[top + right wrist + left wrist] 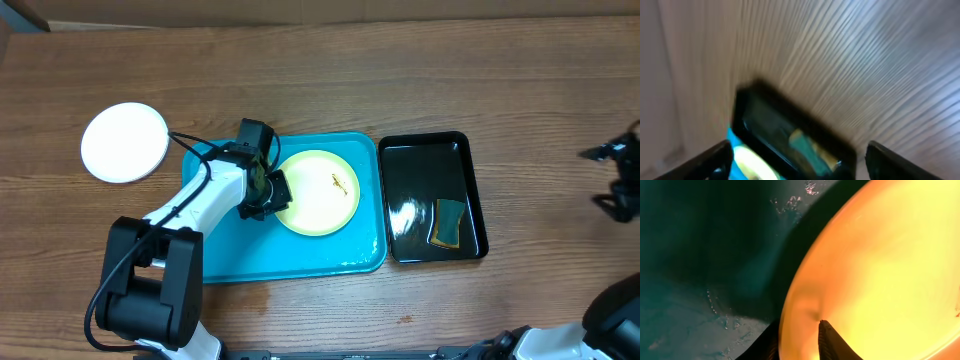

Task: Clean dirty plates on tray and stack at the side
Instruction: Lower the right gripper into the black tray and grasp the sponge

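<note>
A pale yellow plate (318,192) with a small brown-orange smear lies on the turquoise tray (230,255). My left gripper (268,192) is at the plate's left rim. In the left wrist view its fingers (796,335) straddle the rim of the plate (880,270), one finger on top and one at the outer edge, over the wet tray (700,255). A white plate (124,142) sits on the table to the left of the tray. A third plate does not show separately. My right gripper (618,175) is open and empty at the far right, with its fingers (800,162) wide apart.
A glossy black tray (400,160) stands right of the turquoise tray and holds a green-and-yellow sponge (448,222). The blurred right wrist view shows the black tray (770,115), the sponge (810,145) and part of the yellow plate (752,162).
</note>
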You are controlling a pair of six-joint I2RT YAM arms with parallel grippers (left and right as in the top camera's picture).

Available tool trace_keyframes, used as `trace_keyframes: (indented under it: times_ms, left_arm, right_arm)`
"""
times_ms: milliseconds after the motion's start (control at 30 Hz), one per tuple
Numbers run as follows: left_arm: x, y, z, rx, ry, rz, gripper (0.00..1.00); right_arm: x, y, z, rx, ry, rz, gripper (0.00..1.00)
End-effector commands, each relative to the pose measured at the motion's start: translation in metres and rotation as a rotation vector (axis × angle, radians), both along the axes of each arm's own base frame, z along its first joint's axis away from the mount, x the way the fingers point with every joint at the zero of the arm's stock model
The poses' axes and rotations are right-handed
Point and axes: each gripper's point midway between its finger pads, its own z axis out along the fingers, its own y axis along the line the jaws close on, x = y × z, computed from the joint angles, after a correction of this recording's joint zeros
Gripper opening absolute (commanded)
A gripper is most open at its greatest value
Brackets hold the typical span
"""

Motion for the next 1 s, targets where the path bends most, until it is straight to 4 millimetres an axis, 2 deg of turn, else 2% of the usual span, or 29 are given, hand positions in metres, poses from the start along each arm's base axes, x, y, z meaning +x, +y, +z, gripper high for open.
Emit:
trace_keyframes:
  times_ms: [0, 33, 67, 133, 233, 300, 400, 533, 567, 733, 833, 967]
  left_arm:
    - [0.008, -0.006, 0.001, 0.009, -0.026, -0.017, 0.27]
    - [0.01, -0.007, 0.001, 0.013, -0.033, -0.019, 0.27]
    - [0.009, -0.01, 0.001, 0.012, -0.036, -0.025, 0.28]
    - [0.008, -0.012, 0.001, 0.012, -0.035, -0.032, 0.29]
    - [0.006, -0.013, 0.001, 0.014, -0.029, -0.039, 0.29]
    - [0.003, -0.014, 0.0, 0.017, -0.017, -0.044, 0.31]
    - [0.0, -0.013, 0.0, 0.021, -0.007, -0.048, 0.32]
    - [0.0, -0.013, 0.0, 0.021, -0.008, -0.051, 0.34]
    - [0.0, -0.013, 0.0, 0.021, -0.006, -0.051, 0.34]
    - [-0.003, -0.012, -0.001, 0.025, 0.006, -0.055, 0.36]
    - [-0.003, -0.012, -0.001, 0.026, 0.006, -0.055, 0.37]
    - [-0.003, -0.012, -0.001, 0.025, 0.006, -0.055, 0.37]
  right_arm:
    - [0.003, 0.048, -0.003, -0.055, 0.042, 0.237, 0.83]
    - [0.0, 0.059, -0.007, -0.075, 0.077, 0.283, 0.8]
    - [-0.004, 0.085, -0.015, -0.112, 0.132, 0.385, 0.8]
    - [-0.007, 0.119, -0.027, -0.15, 0.174, 0.501, 0.8]
    - [-0.012, 0.143, -0.047, -0.277, 0.259, 0.545, 0.8]
    - [-0.019, 0.152, -0.06, -0.392, 0.322, 0.538, 0.8]
    - [-0.025, 0.165, -0.074, -0.462, 0.339, 0.564, 0.8]
    - [-0.021, 0.179, -0.095, -0.505, 0.285, 0.615, 0.79]
    - [-0.02, 0.184, -0.108, -0.512, 0.258, 0.627, 0.78]
    - [-0.023, 0.186, -0.139, -0.518, 0.217, 0.627, 0.73]
    - [-0.021, 0.187, -0.151, -0.521, 0.182, 0.618, 0.64]
    - [-0.011, 0.19, -0.153, -0.53, 0.123, 0.65, 0.42]
